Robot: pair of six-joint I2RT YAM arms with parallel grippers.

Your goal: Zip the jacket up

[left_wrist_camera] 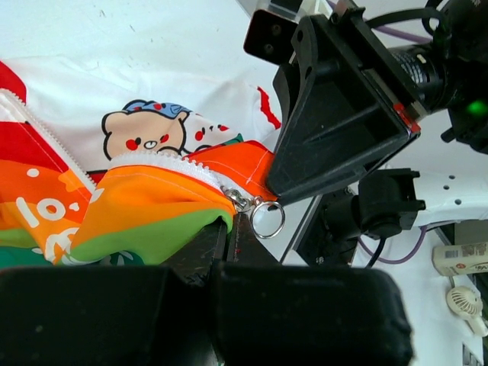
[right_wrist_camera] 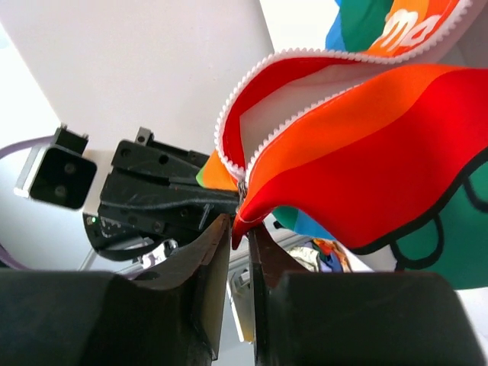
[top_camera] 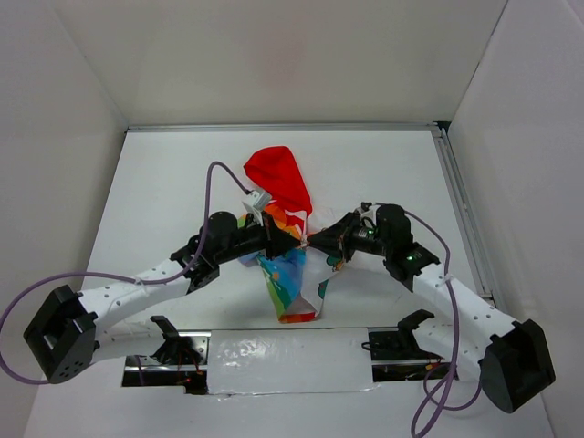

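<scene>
Mid-table, centre of the overhead frame: the jacket [top_camera: 290, 278], red hood [top_camera: 276, 178] toward the upper centre, rainbow hem trailing toward the lower centre, bunched between two grippers meeting nose to nose. Judged early in the zip-up, with most of the closing left to do and the teeth [right_wrist_camera: 229, 114] spreading in two open rows from a single point. Shows the left gripper [left_wrist_camera: 231, 231] clamped tight on the orange-and-green panel just beside the slider [left_wrist_camera: 238, 200], ring pull [left_wrist_camera: 268, 219] dangling free at lower centre of the left wrist frame. Shows the right gripper [right_wrist_camera: 239, 226] with fingers a narrow slit apart, the red trim's corner right at the tips (gripped or merely touching, impossible to tell). Calls next for a firm catch on ring or slider, then a steady draw along the teeth toward the hood, fabric kept taut behind. Only from the left wrist: slider, ring and bear print [left_wrist_camera: 145, 133]. Only from the right wrist: both tooth rows from beneath. Only from overhead: the whole garment's lie, minus any zip detail.
</scene>
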